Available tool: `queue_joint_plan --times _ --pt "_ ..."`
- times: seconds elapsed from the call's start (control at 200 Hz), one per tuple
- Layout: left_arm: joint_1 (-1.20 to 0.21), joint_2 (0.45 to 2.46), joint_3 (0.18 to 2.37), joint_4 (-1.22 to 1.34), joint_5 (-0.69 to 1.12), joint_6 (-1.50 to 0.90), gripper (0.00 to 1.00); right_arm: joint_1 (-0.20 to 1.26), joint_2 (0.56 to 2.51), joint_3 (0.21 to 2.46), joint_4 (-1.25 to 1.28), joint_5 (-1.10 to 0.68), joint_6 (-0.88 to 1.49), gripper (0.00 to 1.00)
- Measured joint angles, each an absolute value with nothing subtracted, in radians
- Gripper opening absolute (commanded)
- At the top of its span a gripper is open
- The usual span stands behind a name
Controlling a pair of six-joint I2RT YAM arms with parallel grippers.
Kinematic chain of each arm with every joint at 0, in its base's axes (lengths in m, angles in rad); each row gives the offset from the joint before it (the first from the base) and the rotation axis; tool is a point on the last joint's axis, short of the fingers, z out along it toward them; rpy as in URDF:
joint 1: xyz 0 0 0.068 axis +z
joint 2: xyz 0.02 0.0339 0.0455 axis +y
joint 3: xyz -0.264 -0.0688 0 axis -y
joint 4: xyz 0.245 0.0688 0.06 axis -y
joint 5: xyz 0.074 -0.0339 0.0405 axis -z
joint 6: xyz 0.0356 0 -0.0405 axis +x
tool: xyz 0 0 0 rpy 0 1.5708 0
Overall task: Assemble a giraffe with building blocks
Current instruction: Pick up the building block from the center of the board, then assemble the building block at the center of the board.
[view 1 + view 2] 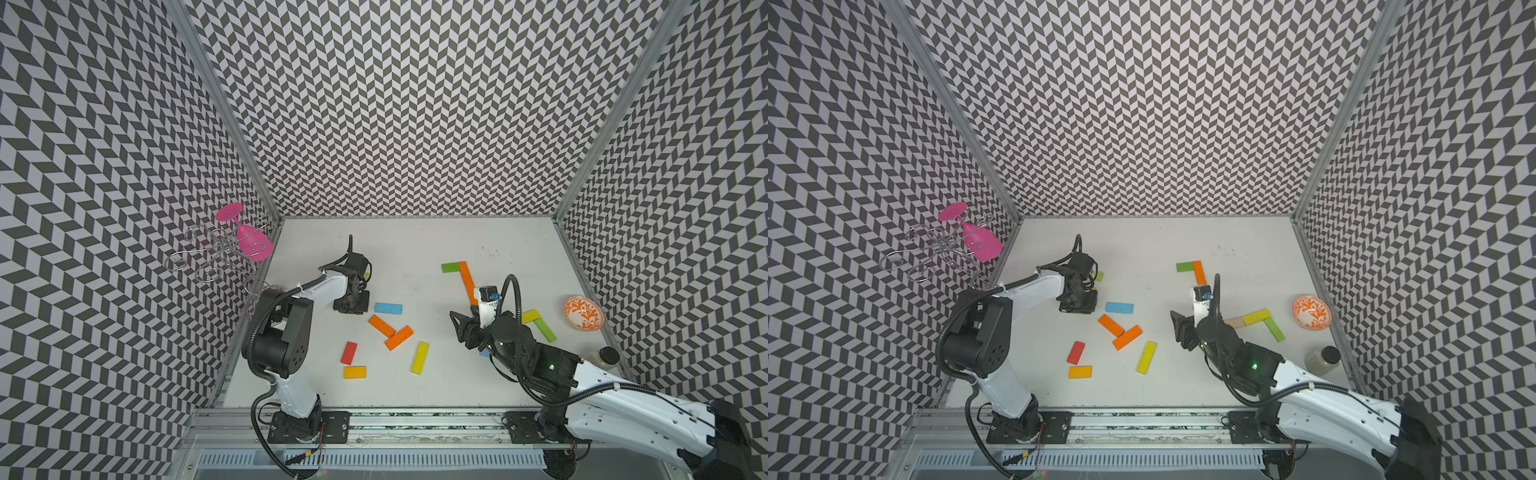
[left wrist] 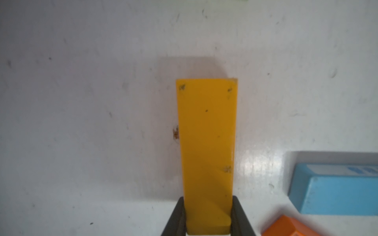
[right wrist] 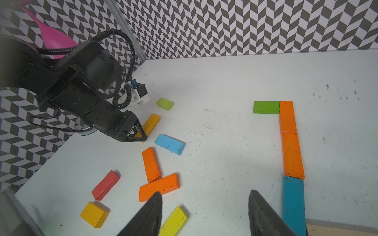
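Chevron-patterned walls (image 1: 415, 104), white tabletop (image 1: 415, 249)

fingers (image 2: 178, 216) pinch one end of an amber block (image 2: 206, 143). toward the desk's (image 1: 415, 249) 2 o'clock a green block (image 3: 266, 107) butts the far end of a line of two orange blocks (image 3: 292, 155) and a teal block (image 3: 293, 200). a blue block (image 1: 388, 308) and red block (image 1: 349, 353) lie loose mid-desk.

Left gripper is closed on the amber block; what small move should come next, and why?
Probably a short, straight lift. The left gripper is shut on one end of the amber block, whose far end seems to be tilted up off the table. A blue block and an orange block sit close beside it, so sliding it sideways could knock them.
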State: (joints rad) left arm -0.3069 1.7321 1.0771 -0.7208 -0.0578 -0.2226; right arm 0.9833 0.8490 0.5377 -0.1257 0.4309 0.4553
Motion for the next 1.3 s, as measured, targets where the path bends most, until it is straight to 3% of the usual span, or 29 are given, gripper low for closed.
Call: queue_joint_plan --times 0.185,0.506,0.761,0.896,0.966,1.027,1.117,1.302 --pt "-0.323 1.719 1.134 -0.752 -0.036 -0.188 0.10 0.983 0.857 0.538 -0.125 0.425 0.455 0.65" --pt "-0.383 1.921 1.359 -0.760 0.004 -0.139 0.08 0.983 0.855 0.538 -0.126 0.427 0.457 0.65" --pt "-0.373 1.991 1.394 -0.770 -0.035 -0.141 0.08 0.983 0.846 0.540 -0.128 0.431 0.457 0.65" --pt "-0.373 1.988 1.388 -0.776 -0.052 -0.144 0.18 0.983 0.843 0.540 -0.127 0.431 0.458 0.65" --pt "-0.373 1.980 1.378 -0.776 -0.059 -0.147 0.46 0.983 0.843 0.540 -0.127 0.431 0.458 0.65" --pt "-0.373 1.976 1.369 -0.781 -0.067 -0.151 0.55 0.983 0.843 0.540 -0.127 0.430 0.461 0.65" --pt "-0.373 1.974 1.370 -0.788 -0.073 -0.155 0.56 0.983 0.843 0.540 -0.127 0.430 0.464 0.65" --pt "-0.373 1.983 1.412 -0.810 -0.074 -0.157 0.48 0.983 0.843 0.540 -0.127 0.430 0.464 0.65"
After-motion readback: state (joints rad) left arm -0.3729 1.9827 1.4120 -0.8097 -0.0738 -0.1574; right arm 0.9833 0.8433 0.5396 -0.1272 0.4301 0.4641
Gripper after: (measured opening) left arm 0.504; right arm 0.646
